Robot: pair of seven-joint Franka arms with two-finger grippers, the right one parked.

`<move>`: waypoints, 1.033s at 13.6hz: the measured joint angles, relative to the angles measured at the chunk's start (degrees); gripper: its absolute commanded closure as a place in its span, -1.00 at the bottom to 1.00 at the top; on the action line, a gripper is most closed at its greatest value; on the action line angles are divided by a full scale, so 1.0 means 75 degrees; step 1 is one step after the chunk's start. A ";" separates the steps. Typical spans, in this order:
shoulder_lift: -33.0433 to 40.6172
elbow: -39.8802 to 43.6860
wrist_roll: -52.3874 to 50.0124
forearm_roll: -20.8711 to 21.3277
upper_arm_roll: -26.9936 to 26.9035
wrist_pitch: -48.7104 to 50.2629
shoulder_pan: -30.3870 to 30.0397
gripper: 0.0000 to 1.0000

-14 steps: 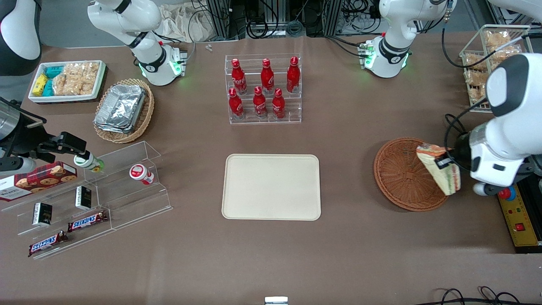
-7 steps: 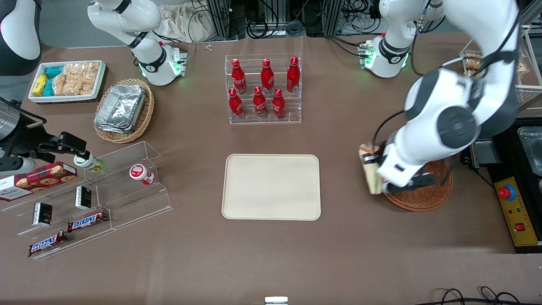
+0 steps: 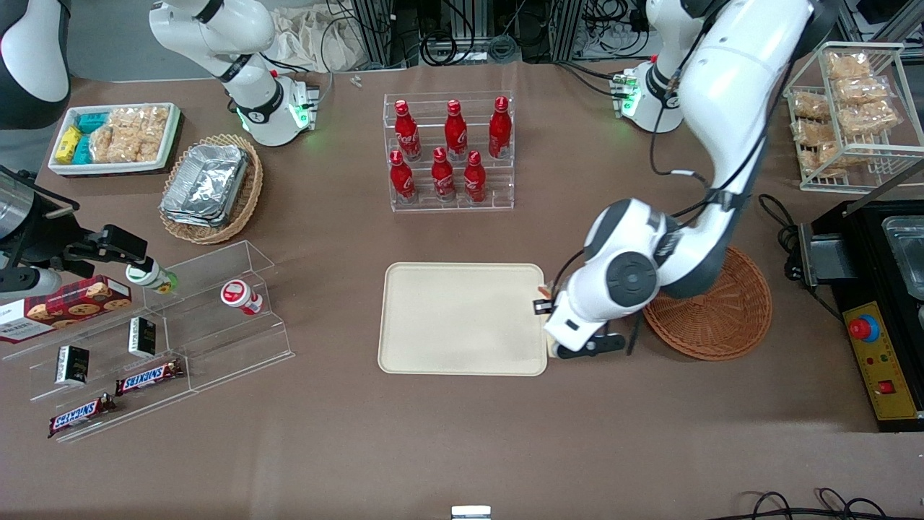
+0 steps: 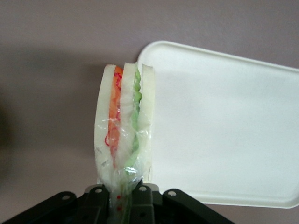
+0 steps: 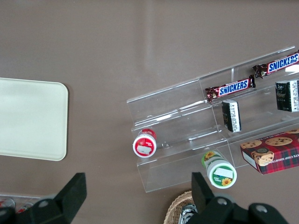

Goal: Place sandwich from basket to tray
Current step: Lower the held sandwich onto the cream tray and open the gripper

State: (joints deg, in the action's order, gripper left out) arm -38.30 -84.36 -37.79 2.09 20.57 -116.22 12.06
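My left gripper (image 3: 547, 318) hangs over the tray's short edge nearest the basket, shut on the sandwich (image 4: 124, 126). The wrapped wedge of pale bread with orange, red and green filling is pinched at its narrow end between the fingers (image 4: 142, 203). It hangs half over the brown table and half over the rim of the cream tray (image 4: 224, 130). In the front view the arm hides most of the sandwich (image 3: 543, 291). The tray (image 3: 462, 318) is bare. The round reddish-brown basket (image 3: 722, 318) stands beside it toward the working arm's end, with nothing showing in it.
A clear rack of red bottles (image 3: 451, 152) stands farther from the front camera than the tray. A white wire rack of bagged snacks (image 3: 852, 115) and a black control box (image 3: 881, 361) sit at the working arm's end. Acrylic shelves (image 3: 180, 325) stand toward the parked arm's end.
The gripper has carried the sandwich away from above the basket, across the gap, to the tray's nearest edge. The basket now stands uncovered.
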 measured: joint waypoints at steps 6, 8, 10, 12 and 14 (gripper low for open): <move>-0.0476 0.0019 -0.0246 0.0448 0.0000 -0.0505 0.0357 0.56; -0.0633 0.0022 -0.0273 0.0871 0.0003 -0.0551 0.0470 0.55; -0.0753 0.0029 -0.0294 0.1010 0.0003 -0.0681 0.0572 0.39; -0.0772 0.0030 -0.0295 0.1015 0.0002 -0.0807 0.0587 0.33; -0.0774 0.0041 -0.0295 0.1019 0.0005 -0.0837 0.0632 0.18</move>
State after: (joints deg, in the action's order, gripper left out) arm -44.11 -84.05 -40.00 9.73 20.61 -122.50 16.80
